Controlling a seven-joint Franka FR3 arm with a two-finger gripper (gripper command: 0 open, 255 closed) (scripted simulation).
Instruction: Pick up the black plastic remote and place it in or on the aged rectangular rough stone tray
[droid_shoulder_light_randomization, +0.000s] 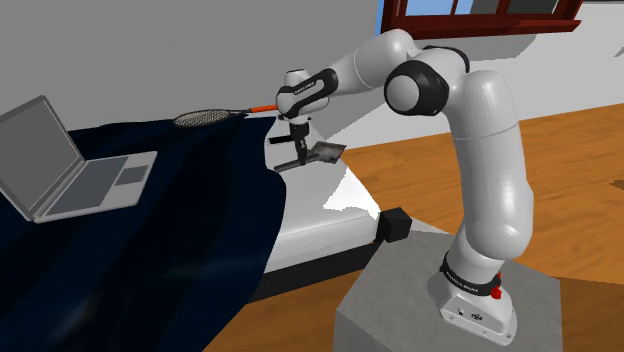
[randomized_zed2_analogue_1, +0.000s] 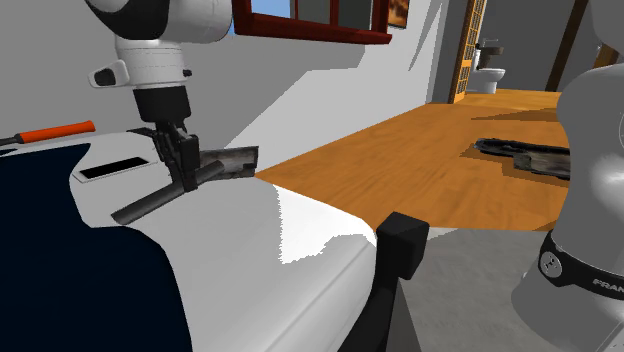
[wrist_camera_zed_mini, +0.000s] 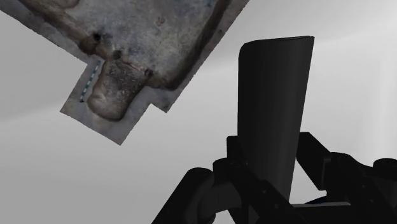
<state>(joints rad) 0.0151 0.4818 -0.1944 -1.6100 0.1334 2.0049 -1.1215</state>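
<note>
My gripper (droid_shoulder_light_randomization: 298, 148) (randomized_zed2_analogue_1: 180, 162) is shut on the dark remote (randomized_zed2_analogue_1: 145, 204) (wrist_camera_zed_mini: 275, 108), a long slim bar held clear of the white bed surface. The remote tilts, its free end lower toward the second exterior view's left. In the wrist view the black fingers (wrist_camera_zed_mini: 198, 191) clasp its near end. The rough grey-brown stone tray (droid_shoulder_light_randomization: 326, 152) (randomized_zed2_analogue_1: 236, 160) (wrist_camera_zed_mini: 149, 44) lies flat on the white surface, just beside and beyond the gripper. The remote's far end is off to one side of the tray, not over it.
A dark blue blanket (droid_shoulder_light_randomization: 150, 240) covers most of the bed, with an open grey laptop (droid_shoulder_light_randomization: 80, 175) on it. A racket with an orange handle (droid_shoulder_light_randomization: 210, 117) (randomized_zed2_analogue_1: 55, 131) lies behind the gripper. A black box (randomized_zed2_analogue_1: 405, 245) sits at the stand's corner. Wooden floor (randomized_zed2_analogue_1: 420, 150) lies beyond.
</note>
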